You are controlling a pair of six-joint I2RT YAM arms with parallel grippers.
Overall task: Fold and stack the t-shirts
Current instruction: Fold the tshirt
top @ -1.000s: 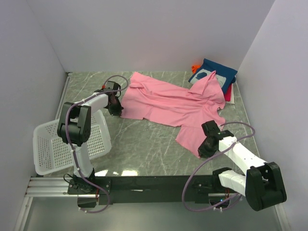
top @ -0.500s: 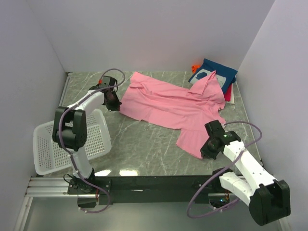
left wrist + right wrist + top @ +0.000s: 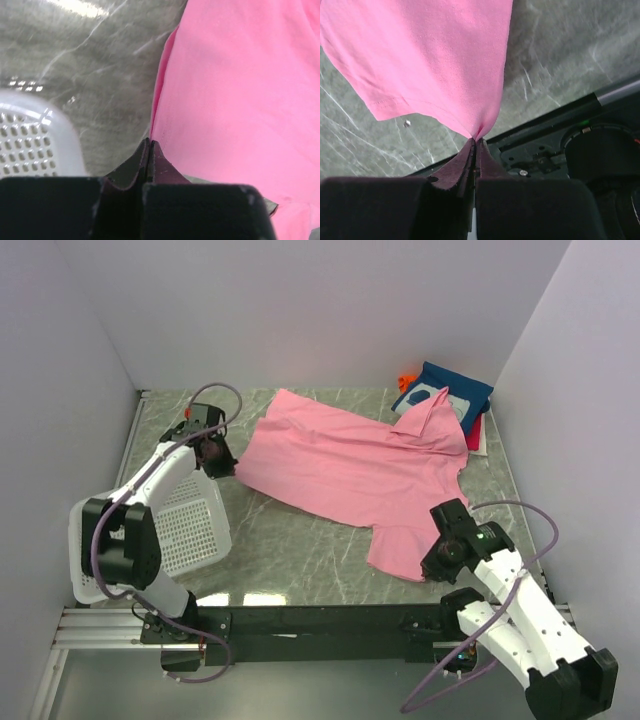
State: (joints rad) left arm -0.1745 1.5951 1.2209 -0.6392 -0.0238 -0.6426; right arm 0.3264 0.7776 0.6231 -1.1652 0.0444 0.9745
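From above, the pink t-shirt [image 3: 350,465] lies spread across the middle of the green marbled table [image 3: 300,540], pulled fairly flat between the two arms; the left gripper [image 3: 222,462] has hold of its left edge, just past the far corner of the white basket [image 3: 100,550], which sits at the table's near left; the right gripper [image 3: 437,562] holds the near right corner of the hem, close to the table's front edge; the shirt's far right part rides up onto a stack of folded shirts [image 3: 455,398] in the far right corner (dark blue on top, red showing beneath), and a small orange object [image 3: 406,378] sits just behind that stack, too small to identify. In the left wrist view, the left gripper [image 3: 149,150] has its two dark fingers pressed together on a thin fold of the pink t-shirt [image 3: 240,100]; the cloth fans out up and to the right from the pinch, bare table lies to the left, and the rounded rim of the white basket [image 3: 30,135] shows at lower left. In the right wrist view, the right gripper [image 3: 476,142] is likewise clamped tight on a gathered point of the pink t-shirt [image 3: 435,55]; the cloth widens upward from the fingertips, its stitched hem running off to the left, apparently lifted a little off the table; the black rail [image 3: 545,130] of the arm mount crosses the lower right.
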